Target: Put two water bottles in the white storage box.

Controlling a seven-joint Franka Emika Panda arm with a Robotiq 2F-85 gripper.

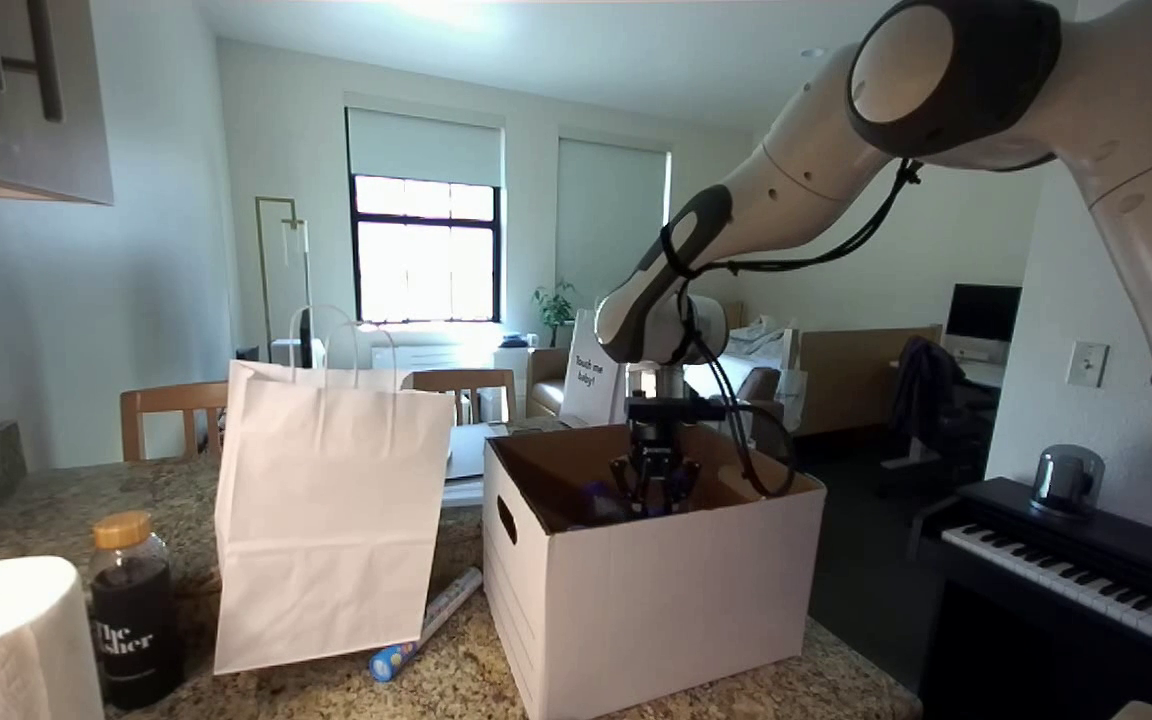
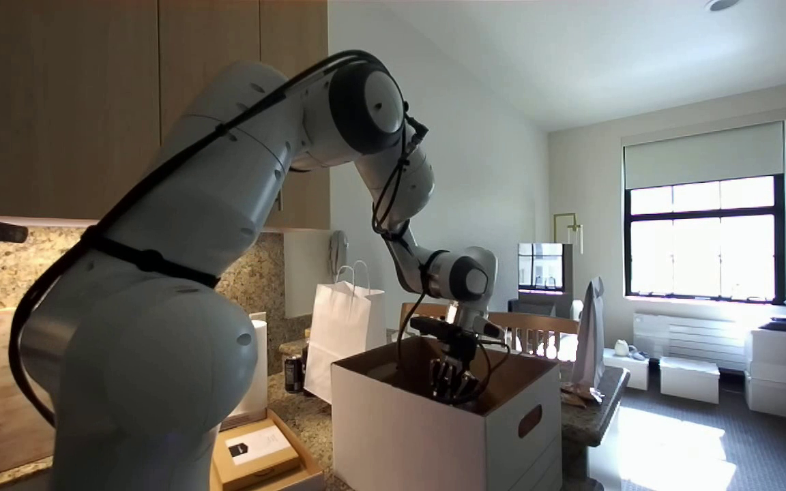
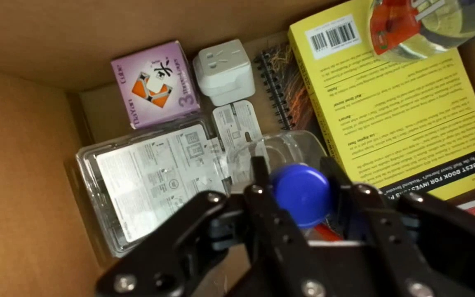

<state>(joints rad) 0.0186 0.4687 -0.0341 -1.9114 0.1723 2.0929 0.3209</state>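
Observation:
The white storage box (image 1: 676,600) stands on the counter in both exterior views, its top uncovered and its inside brown. My gripper (image 1: 658,500) reaches down into it. In the wrist view my gripper (image 3: 296,166) is shut on the blue cap of a water bottle (image 3: 302,198), a finger against each side. A clear rounded plastic shape shows just past the cap, with a bit of red below; most of the bottle's body is hidden. Another clear water bottle (image 3: 396,24) with a red label is in the box, over the yellow book at upper right, partly cut off by the frame.
Inside the box are a purple cube carton (image 3: 155,84), a white adapter (image 3: 225,72), a clear package (image 3: 155,177) and the yellow book (image 3: 390,115). Outside stand a white paper bag (image 1: 336,520), a dark flask (image 1: 136,620) and a paper towel roll (image 1: 16,640); a tube (image 1: 426,630) lies between.

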